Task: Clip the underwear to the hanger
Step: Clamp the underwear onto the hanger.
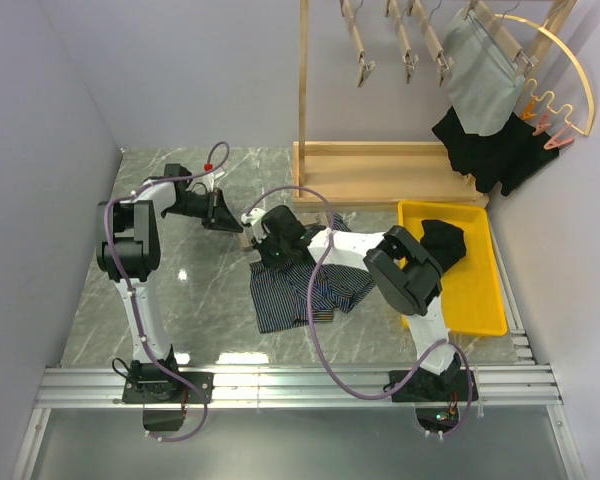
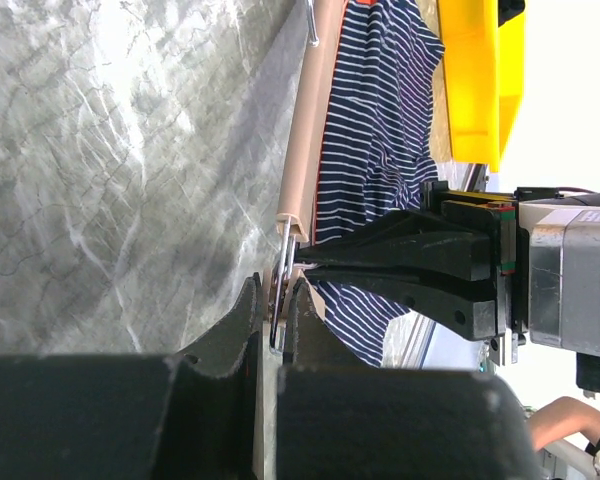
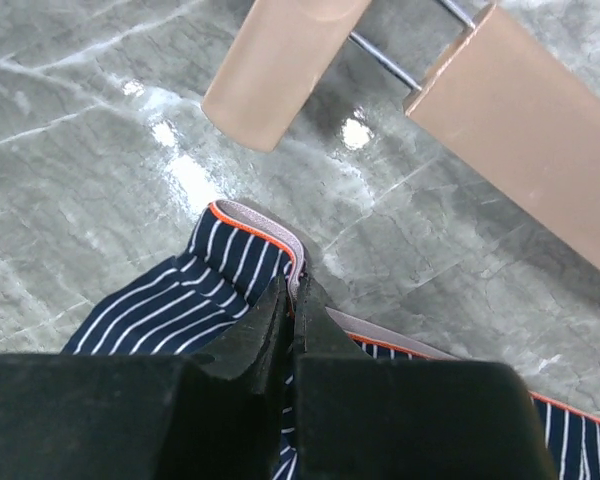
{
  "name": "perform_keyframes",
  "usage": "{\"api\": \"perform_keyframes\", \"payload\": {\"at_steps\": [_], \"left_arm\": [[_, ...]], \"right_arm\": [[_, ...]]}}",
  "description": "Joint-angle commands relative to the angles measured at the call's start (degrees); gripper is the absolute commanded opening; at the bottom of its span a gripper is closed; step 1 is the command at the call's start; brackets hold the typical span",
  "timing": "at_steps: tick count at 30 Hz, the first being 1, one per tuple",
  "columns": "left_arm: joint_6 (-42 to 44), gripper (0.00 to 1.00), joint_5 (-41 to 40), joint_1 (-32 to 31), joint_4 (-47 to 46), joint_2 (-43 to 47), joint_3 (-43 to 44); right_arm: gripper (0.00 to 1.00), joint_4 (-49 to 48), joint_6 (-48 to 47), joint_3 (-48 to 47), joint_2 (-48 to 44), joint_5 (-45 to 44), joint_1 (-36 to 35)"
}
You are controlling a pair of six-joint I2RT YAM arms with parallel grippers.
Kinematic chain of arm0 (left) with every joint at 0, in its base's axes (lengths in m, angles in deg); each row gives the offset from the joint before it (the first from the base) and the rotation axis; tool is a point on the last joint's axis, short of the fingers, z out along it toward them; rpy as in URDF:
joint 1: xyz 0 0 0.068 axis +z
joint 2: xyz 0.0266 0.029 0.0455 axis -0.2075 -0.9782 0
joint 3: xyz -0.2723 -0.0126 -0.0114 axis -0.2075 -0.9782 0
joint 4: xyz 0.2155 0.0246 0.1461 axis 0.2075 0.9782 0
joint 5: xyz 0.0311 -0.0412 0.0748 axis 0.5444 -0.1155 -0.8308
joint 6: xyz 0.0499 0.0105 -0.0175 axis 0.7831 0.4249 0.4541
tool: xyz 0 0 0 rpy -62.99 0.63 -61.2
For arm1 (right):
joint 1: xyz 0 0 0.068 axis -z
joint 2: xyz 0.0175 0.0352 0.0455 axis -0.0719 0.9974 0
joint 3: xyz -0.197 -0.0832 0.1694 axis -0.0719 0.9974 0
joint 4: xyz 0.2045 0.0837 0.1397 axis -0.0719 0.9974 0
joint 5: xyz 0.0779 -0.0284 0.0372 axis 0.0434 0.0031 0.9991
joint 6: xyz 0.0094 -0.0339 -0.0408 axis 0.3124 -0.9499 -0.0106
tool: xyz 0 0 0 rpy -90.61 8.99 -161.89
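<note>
Marble table [image 1: 205,295] | right gripper [image 3: 293,300] pinches striped underwear [image 3: 230,270] | left gripper [image 2: 276,312] grips hanger [image 2: 302,130]

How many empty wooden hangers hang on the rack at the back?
3. They hang side by side on the wooden rack: left hanger, middle hanger, right hanger, just left of the grey garment. Others may be hidden above the picture's edge.

no legible txt, labels or nos.
</note>
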Motion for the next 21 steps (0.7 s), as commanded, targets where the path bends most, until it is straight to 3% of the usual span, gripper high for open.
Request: {"api": "perform_keyframes", "payload": {"at_steps": [1,21], "left_arm": [[0.9,0.0,1.9,-0.2,-1.4,0.9,-0.9],[1.4,0.0,1.7,-0.5,-2.6,2.1,-3.9]], "right_arm": [[0.0,-5.6,0.3,0.9,-4.0,3.3,-0.6],[0.0,-9.9,4.2,-0.3,-5.1,3.4,-0.4]]}}
